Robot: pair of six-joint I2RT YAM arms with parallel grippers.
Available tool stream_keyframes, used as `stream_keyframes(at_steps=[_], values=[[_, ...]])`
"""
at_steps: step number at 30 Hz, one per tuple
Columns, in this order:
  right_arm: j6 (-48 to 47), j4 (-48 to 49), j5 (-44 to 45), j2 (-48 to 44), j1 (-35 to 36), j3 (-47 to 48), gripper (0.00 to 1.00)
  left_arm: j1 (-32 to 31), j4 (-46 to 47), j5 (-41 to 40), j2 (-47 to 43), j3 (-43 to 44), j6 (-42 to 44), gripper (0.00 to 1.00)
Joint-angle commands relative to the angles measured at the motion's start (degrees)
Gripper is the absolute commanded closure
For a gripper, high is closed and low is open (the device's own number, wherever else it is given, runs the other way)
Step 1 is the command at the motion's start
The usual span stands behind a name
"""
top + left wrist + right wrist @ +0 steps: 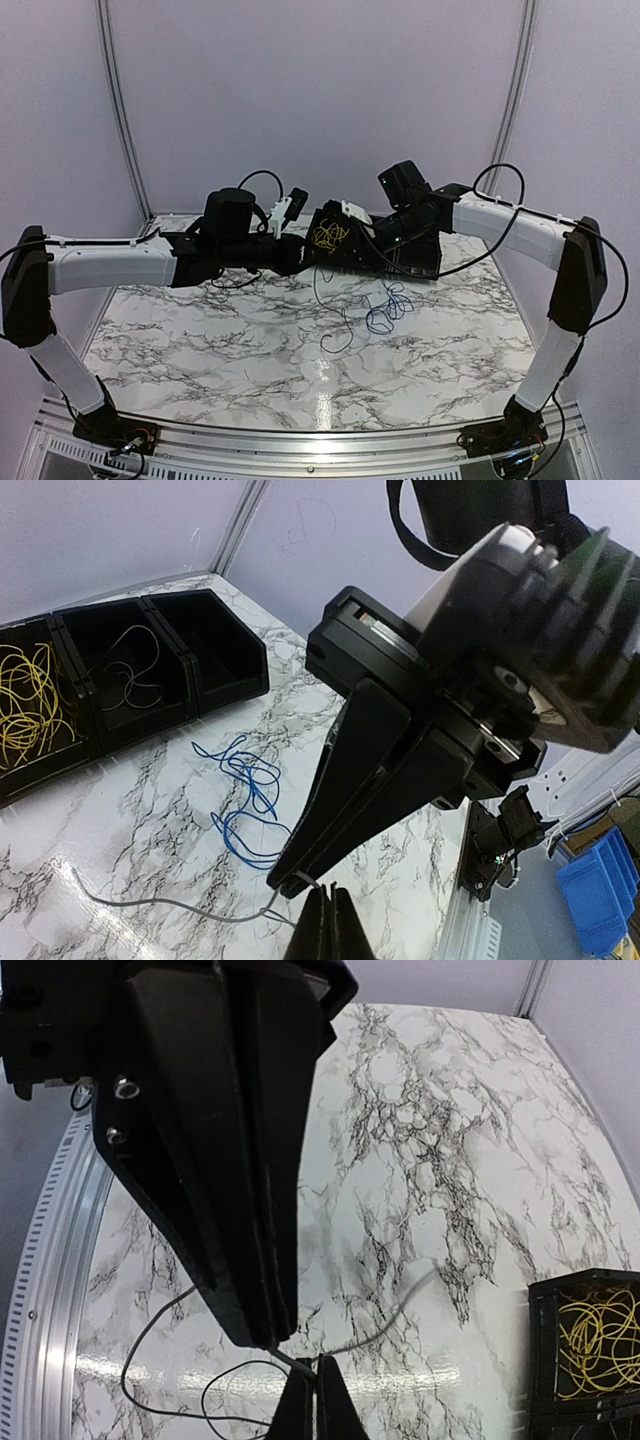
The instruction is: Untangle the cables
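Left tool (pixel 325 908) filled the bottom edge of its own wrist view, its two fingers clenched together on a thin black cable (pixel 150 903). The right tool (pixel 310 1385) met it tip to tip, its jaws likewise pressed shut on the same strand, so both tools were grasping the black cable at almost one spot, raised above the marble bench (pixel 200 350) in front of the bin row (pixel 245 675). From that pinch the cable drooped to the bench and trailed away in loose curves on the side of the tools away from the bin row.

The blue cable (pixel 245 800) lay as a small loose tangle flat on the bench, just in front of the bin row and apart from it, between the bins and the two meeting tools. It touched neither tool.

The yellow cable (pixel 25 695) sat bunched inside one end compartment of the bin row. In the middle compartment beside it lay a thin dark wire (pixel 130 670) in an open curl. The bin row itself stood at the far part of the bench, near the rear wall.
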Motion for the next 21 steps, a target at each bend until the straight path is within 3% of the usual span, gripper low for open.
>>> stream_keyframes(at_steps=[1,3,6,12,21], values=[[4.22,2.47,-0.08,-0.14,0.49,1.53,1.00,0.09,2.79,-1.58,0.47,0.19,-1.53,0.94],[5.56,2.75,0.16,-0.58,0.41,1.66,1.00,0.07,2.92,-4.23,0.68,-0.62,-2.13,0.75],[7.61,3.51,0.75,-1.36,0.32,1.54,1.00,-0.12,3.51,-5.21,1.65,-1.17,-1.60,0.65],[9.27,3.95,2.78,-2.19,0.25,1.05,1.00,-0.66,5.89,-5.33,3.99,-1.60,-1.77,0.69],[11.81,2.05,1.92,-5.81,-1.06,4.00,1.00,-0.53,12.05,-12.69,9.37,-6.33,-3.43,0.86]])
